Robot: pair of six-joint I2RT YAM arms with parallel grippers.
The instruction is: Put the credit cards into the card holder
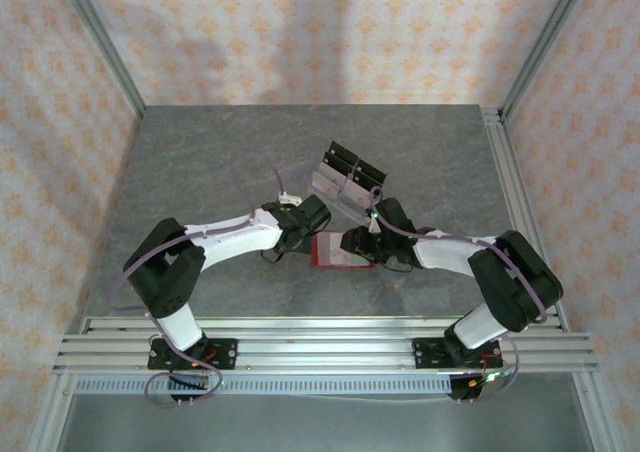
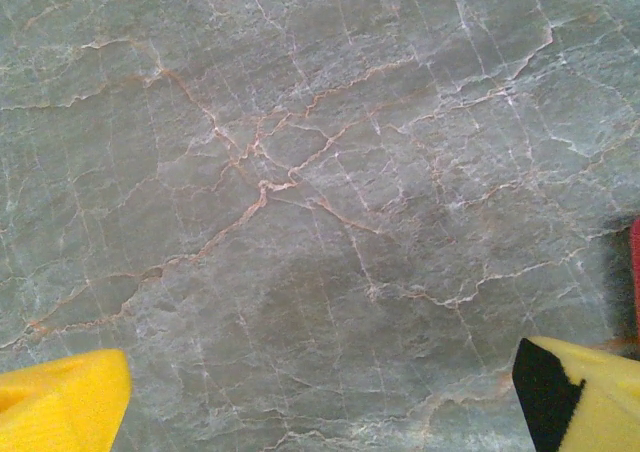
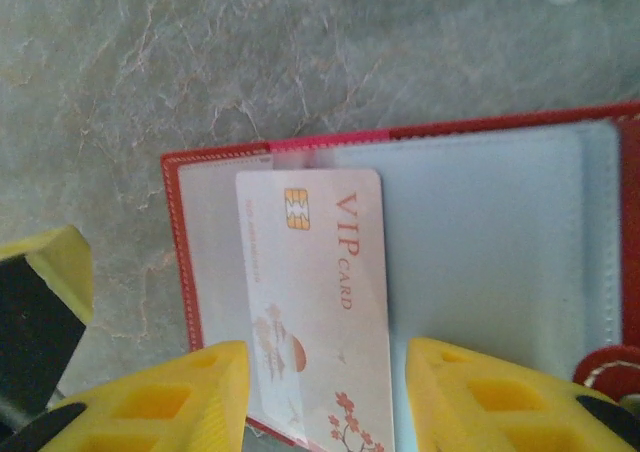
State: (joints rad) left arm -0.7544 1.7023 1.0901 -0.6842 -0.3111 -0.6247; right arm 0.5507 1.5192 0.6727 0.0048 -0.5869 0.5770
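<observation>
The credit card [image 3: 315, 302] is lying flat on the open card holder [image 3: 450, 127]. Its near end is lying within the holder's near edge, but the card is not yet fully inside the pocket. Its left long side seems to be going under the clear pocket, but I cannot tell how deep. The card holder is resting open on the tabletop [image 1: 200, 172], between the two arms and near the clear stand [image 1: 345, 177] with black blocks.

The right gripper [image 3: 325, 362] is standing over the near end of the card with its jaws apart, one finger at each long side. A thin gap is showing at the right side, so it is not squeezing the card. The left gripper [image 2: 320, 382] is hovering wide open and empty, just beside the holder's red edge.

In my judgement, the step in hand is seating this card. To do it well, the right gripper should be pushing the card sideways to the left, into the pocket, and keeping the card flat. The left one could be pressing the holder down, so that it is not sliding on the smooth, stone-like surface.

The card is looking thin, stiff and glossy, pale pink-white with a gold chip and "VIP CARD" print. The holder is red with a stitched border and cloudy plastic pockets. The fingers are yellow and blocky.
</observation>
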